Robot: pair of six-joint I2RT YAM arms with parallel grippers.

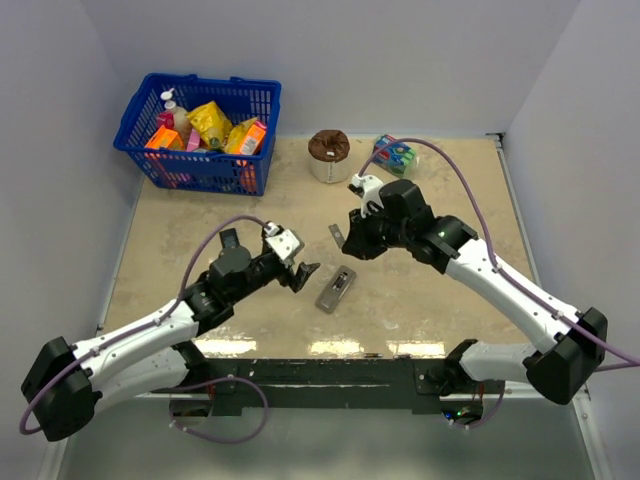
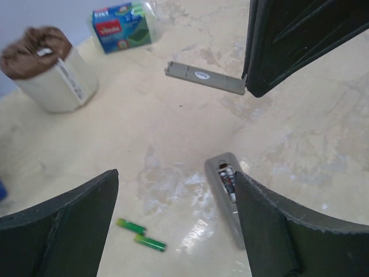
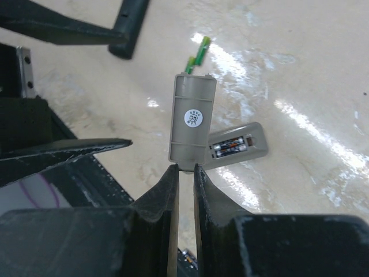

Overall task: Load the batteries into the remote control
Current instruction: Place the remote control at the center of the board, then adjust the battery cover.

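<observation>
The remote control lies back up on the table, its battery bay uncovered. Two dark batteries sit side by side inside the bay, also seen in the right wrist view. My left gripper hovers over the table just left of the remote, open and holding nothing. My right gripper is shut on the lower edge of the grey battery cover, which has a round white sticker. The cover hangs above the table, up and behind the remote.
Two small green sticks lie on the table between the left fingers. A blue basket of packets stands at the back left. A white tub with a brown top and a sponge pack stand at the back.
</observation>
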